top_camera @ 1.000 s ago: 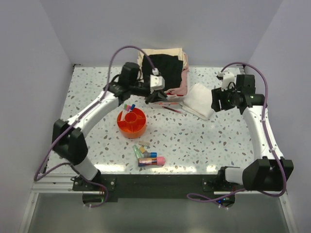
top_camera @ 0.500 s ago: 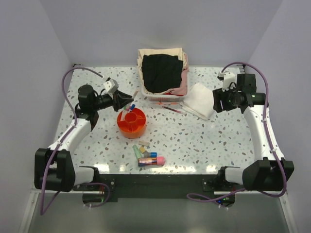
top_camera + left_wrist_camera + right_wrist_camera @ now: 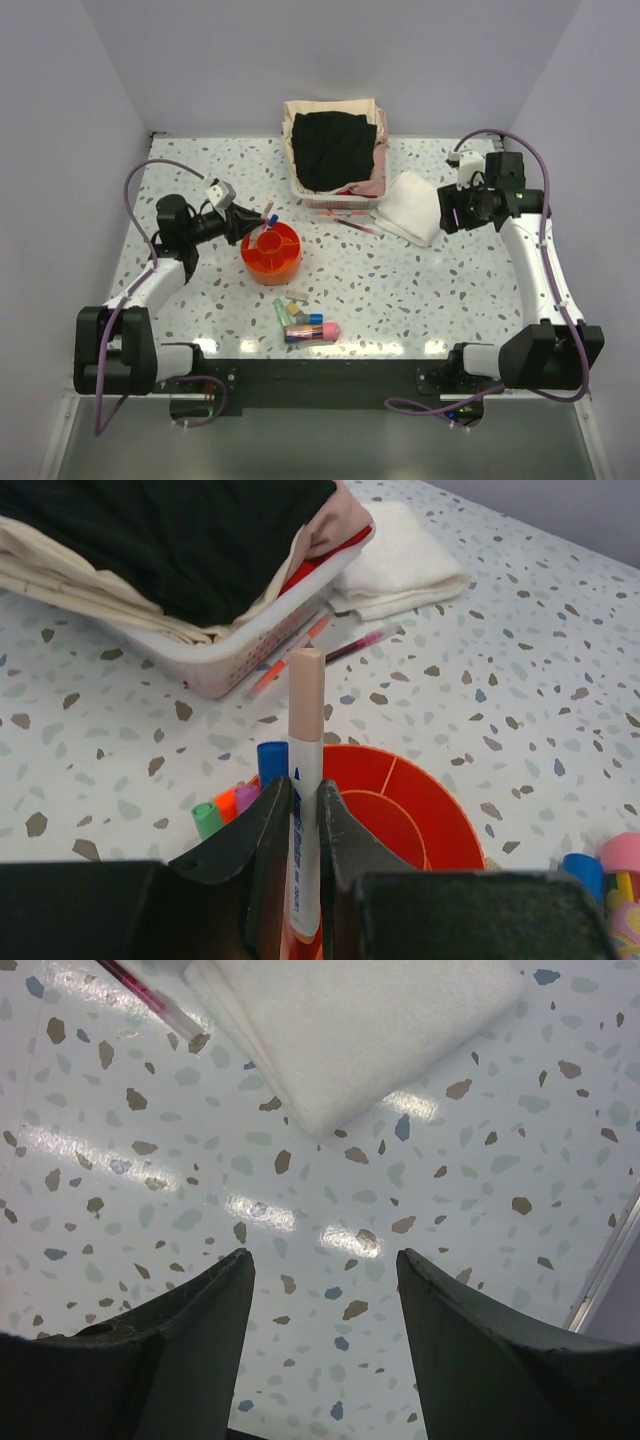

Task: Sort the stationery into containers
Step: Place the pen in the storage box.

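Observation:
My left gripper (image 3: 246, 218) is shut on a thin white pen with a peach cap (image 3: 305, 695), held just left of the round orange tray (image 3: 264, 272). In the left wrist view the pen stands upright between the jaws (image 3: 305, 792), in front of the tray (image 3: 445, 815). Several capped pens, among them a blue one (image 3: 270, 761) and a green one (image 3: 207, 818), stand at the tray's left side. A heap of loose stationery (image 3: 303, 321) lies near the front edge. Two more pens (image 3: 357, 224) lie beside the basket. My right gripper (image 3: 449, 211) hangs open over bare table (image 3: 322, 1260).
A white basket of dark and pink clothes (image 3: 334, 150) stands at the back centre, its wall (image 3: 245, 652) just beyond the tray. A folded white cloth (image 3: 411, 207) lies right of it, beside my right gripper (image 3: 370, 1020). A pink pen (image 3: 150, 1000) lies by the cloth.
My left arm has swung back from the basket to the left side of the tray, carrying the pen. The right arm has barely moved.

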You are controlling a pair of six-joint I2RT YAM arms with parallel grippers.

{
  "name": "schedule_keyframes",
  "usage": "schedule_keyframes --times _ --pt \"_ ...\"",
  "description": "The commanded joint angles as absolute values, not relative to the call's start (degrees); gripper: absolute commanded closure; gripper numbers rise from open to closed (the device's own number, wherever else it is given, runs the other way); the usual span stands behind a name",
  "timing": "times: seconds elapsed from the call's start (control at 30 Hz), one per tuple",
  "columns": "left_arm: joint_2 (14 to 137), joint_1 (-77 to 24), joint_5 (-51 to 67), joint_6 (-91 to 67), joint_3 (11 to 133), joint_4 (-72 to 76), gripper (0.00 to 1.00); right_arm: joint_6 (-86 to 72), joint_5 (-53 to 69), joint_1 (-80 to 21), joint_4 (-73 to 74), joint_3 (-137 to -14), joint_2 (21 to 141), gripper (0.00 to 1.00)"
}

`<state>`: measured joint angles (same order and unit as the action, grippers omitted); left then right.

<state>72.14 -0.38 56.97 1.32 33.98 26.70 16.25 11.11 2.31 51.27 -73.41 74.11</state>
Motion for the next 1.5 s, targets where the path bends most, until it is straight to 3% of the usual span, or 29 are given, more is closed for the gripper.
schedule_keyframes --times 0.0,0.4,0.93,1.0,1.07,1.17,1.27,1.47 --pt "74.53 1.41 56.87 3.87 32.34 31.37 1.00 16.52 9.93 2.46 51.59 -74.80 73.65 0.37" --pt "82.35 2.99 58.36 8.79 32.78 28.92 1.00 16.52 10.02 2.46 51.07 -72.51 73.04 0.37" --pt "78.66 3.78 56.08 16.96 33.75 16.44 0.99 16.35 10.19 2.55 50.19 -71.28 72.95 0.37" --pt "78.75 3.69 55.29 17.75 34.01 15.12 0.95 16.35 10.20 2.46 50.10 -71.10 72.86 0.37" --pt "78.58 3.78 54.50 18.10 34.54 14.16 0.82 16.35 10.20 2.55 50.10 -70.93 72.69 0.37" --pt "77.35 3.87 53.70 18.46 35.07 14.06 0.70 16.35 10.20 2.46 49.92 -70.49 72.25 0.37" --pt "75.77 4.04 54.23 17.23 36.82 14.85 0.62 16.35 10.28 2.55 49.66 -69.61 71.72 0.37" --pt "74.79 3.96 57.83 12.23 46.74 15.55 0.54 15.91 10.72 2.46 48.52 -68.47 71.28 0.37"
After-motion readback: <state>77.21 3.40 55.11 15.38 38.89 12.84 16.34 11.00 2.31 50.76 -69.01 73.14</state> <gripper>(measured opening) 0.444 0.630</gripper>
